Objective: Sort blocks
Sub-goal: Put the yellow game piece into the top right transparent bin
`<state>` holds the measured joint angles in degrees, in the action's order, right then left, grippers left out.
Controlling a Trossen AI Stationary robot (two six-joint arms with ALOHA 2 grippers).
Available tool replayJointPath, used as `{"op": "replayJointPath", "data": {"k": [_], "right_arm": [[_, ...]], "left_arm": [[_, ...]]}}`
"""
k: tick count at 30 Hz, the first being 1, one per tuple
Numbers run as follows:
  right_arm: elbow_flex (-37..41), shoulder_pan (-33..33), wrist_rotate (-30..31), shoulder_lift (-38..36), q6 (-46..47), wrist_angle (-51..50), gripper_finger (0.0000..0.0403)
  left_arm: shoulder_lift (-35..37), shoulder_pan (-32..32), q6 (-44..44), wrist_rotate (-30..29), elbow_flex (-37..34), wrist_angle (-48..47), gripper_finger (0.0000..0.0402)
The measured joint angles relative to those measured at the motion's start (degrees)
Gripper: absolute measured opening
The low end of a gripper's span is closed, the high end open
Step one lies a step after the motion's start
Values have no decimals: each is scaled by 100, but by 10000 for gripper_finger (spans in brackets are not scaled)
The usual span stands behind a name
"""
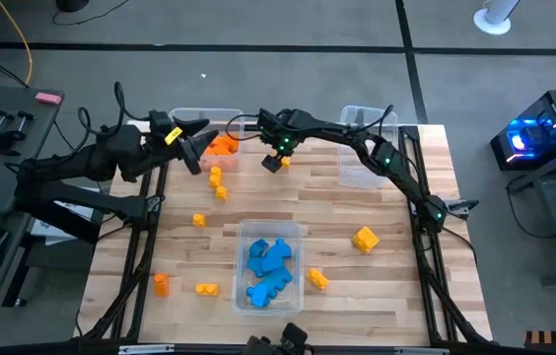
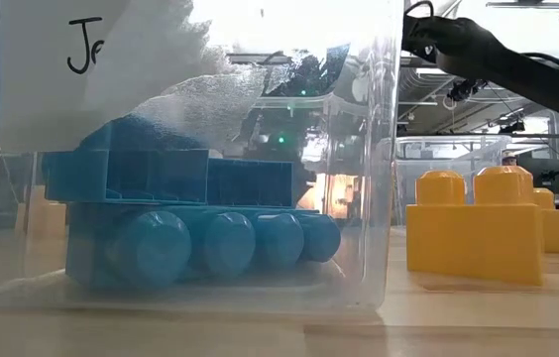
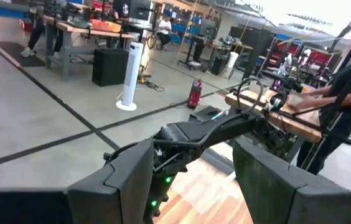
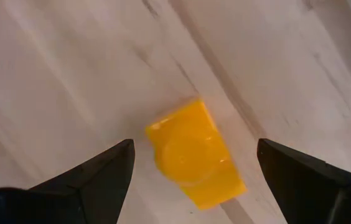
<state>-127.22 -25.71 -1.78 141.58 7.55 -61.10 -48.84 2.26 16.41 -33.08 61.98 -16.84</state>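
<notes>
The right pincer [image 4: 191,177] is hanging released, fingers spread wide, straight above a small yellow studded plastic brick [image 4: 194,154] lying on the pale wooden table [image 4: 70,74] at its far middle. The brick's long axis is running slantwise between the fingers, not square to them. The left pincer [image 1: 191,158], also released, is waiting beside the far left clear plastic bin [image 1: 181,115].
</notes>
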Motion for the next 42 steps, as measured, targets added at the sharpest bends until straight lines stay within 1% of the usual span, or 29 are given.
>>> {"op": "replayJointPath", "data": {"k": [3,5,7,10,11,16,18,22,26,30,33,35,38,42], "right_arm": [[0,0,115,14,-1,-41,309],[0,0,213,20,-2,-44,275],[0,0,234,20,-6,-42,227],[0,0,196,20,-123,-40,141],[0,0,145,20,-195,-39,126],[4,0,5,-83,-339,-187,130],[-43,-6,-31,-264,-427,-295,130],[-423,-58,0,-849,-563,-647,130],[-701,-100,319,-1513,-445,-1052,130],[-567,-90,745,-2212,-242,-1520,130],[-234,-62,1153,-2669,42,-1974,130],[144,-48,1469,-2989,256,-2192,130],[1007,-69,1791,-3569,635,-2332,130],[2436,-174,2020,-4444,1314,-2324,130]], "left_arm": [[0,-2,1,37,0,-50,207],[0,-2,2,131,0,-40,207],[0,-2,-1,180,0,-33,207],[0,-2,-3,256,0,-31,207],[0,-2,-1,256,0,-27,207],[20,-2,-4,256,0,9,207],[50,-2,-65,256,0,9,207],[120,-2,-197,254,0,80,207],[157,42,-207,254,0,182,207],[115,102,-210,337,0,295,207],[37,175,-208,706,0,367,207],[-21,221,-208,918,0,413,207],[-119,289,-208,1123,0,413,207],[-214,408,-206,1388,0,414,207]]}}
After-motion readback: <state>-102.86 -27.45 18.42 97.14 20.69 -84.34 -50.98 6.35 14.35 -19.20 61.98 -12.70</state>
